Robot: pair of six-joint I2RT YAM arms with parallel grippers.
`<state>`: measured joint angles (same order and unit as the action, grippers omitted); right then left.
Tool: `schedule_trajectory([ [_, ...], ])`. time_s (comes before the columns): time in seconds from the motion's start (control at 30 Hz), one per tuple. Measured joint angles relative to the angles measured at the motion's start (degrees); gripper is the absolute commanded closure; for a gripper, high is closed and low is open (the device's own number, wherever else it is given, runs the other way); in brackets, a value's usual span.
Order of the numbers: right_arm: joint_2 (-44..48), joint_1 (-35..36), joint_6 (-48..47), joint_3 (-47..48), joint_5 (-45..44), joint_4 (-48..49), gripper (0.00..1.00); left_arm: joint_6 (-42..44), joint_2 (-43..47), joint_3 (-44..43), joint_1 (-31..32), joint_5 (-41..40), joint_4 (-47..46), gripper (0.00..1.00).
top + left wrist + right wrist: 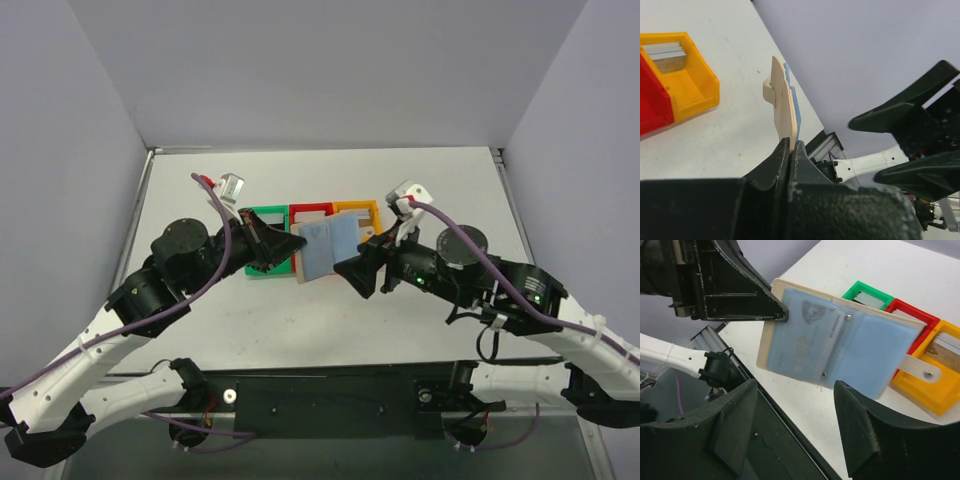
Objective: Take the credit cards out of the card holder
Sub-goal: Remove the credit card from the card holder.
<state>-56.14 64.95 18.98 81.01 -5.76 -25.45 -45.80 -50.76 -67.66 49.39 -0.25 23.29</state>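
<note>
The card holder [325,248] is a tan bifold with light blue inner panels, held open and upright above the table. My left gripper [296,243] is shut on its left edge; in the left wrist view the tan cover [782,107] rises edge-on from between the closed jaws. A credit card [810,335] shows through the left blue panel of the holder [840,345]. Just in front of the holder, my right gripper [796,384] is open with nothing between its fingers. In the top view the right gripper [352,275] sits at the holder's lower right corner.
Behind the holder, green [262,215], red [311,210] and orange [357,210] bins stand in a row. Cards lie in the green bin [867,299] and the orange bin [685,80]. The table's near edge with a black rail [785,440] runs well in front of the right gripper.
</note>
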Motion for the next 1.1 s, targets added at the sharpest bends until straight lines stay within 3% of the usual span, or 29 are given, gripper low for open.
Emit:
schedule_trajectory([
  [0.23, -7.1, 0.5, 0.2, 0.1, 0.2, 1.2, 0.39, -1.8, 0.1, 1.8, 0.0, 3.0, -4.4, 1.0],
  [0.47, -8.5, 0.9, 0.2, 0.1, -3.6, 0.8, 0.37, -4.5, 0.4, 4.2, 0.0, 5.0, -8.2, 1.0],
  [0.8, -8.5, 1.2, 0.2, 0.7, -6.0, 0.4, 0.59, -6.3, 0.3, 5.0, -0.4, 6.1, -10.6, 1.0],
  [1.1, -8.4, 1.1, 0.2, 1.0, -7.7, -0.7, 0.65, -7.0, 0.4, 5.4, -0.7, 6.8, -11.1, 1.0],
])
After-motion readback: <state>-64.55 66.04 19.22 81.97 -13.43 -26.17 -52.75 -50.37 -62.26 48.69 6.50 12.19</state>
